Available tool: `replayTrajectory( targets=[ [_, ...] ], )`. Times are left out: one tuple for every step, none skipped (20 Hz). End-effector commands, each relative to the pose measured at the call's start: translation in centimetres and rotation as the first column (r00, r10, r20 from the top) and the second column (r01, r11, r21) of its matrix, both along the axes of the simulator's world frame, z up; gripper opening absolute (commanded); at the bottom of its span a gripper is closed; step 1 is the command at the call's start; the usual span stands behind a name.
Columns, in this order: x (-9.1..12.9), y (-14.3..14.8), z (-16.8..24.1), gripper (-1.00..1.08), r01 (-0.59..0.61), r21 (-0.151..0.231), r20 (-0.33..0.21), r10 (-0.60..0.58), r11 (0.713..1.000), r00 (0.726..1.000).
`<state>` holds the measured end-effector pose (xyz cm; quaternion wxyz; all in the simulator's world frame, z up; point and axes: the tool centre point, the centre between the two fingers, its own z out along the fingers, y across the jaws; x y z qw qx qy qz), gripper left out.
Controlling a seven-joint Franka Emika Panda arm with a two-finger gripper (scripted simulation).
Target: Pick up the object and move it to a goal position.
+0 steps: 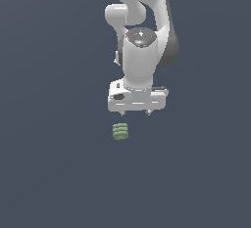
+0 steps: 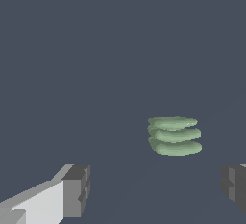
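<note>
The gripper [image 1: 136, 112] hangs with jaws spread wide and empty, near the object [image 1: 120, 131] but apart from it. The small ribbed lump looks light and rigid, probably best pinched across its narrow sides.

Plain dk grey-blue surface [image 1: 49, 173] (featureless).

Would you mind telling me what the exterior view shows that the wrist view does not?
Only the exterior view shows the white robot arm and the whole white tool, hovering apart from the lump. Only the wrist view shows the dark grey finger pads standing wide apart, nothing between them. Both show the small pale green ribbed lump on the plain dark grey surface.
</note>
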<state>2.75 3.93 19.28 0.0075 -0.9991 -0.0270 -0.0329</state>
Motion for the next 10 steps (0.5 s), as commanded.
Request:
replayTrajectory(
  targets=[
    [0.0,-0.1,-0.1,1.00,0.018,0.001,-0.001,-0.018,1.000,1.000],
    [0.0,-0.1,-0.2,1.00,0.029,0.002,-0.002,-0.029,1.000,1.000],
    [0.0,-0.1,-0.3,1.00,0.041,0.003,-0.003,-0.041,0.999,0.999],
    [0.0,-0.2,-0.4,1.00,0.055,0.004,-0.004,-0.055,0.998,0.998],
    [0.0,-0.3,-0.5,1.00,0.070,0.006,-0.006,-0.070,0.998,0.998],
    [0.0,-0.3,-0.6,1.00,0.087,0.007,-0.007,-0.087,0.996,0.996],
    [0.0,-0.4,-0.7,1.00,0.105,0.008,-0.009,-0.105,0.994,0.994],
    [0.0,-0.5,-0.9,1.00,0.125,0.010,-0.011,-0.125,0.992,0.992],
    [0.0,-0.5,-1.0,1.00,0.146,0.011,-0.013,-0.146,0.989,0.989],
    [0.0,-0.6,-1.2,1.00,0.168,0.012,-0.015,-0.168,0.986,0.986]
  ],
)
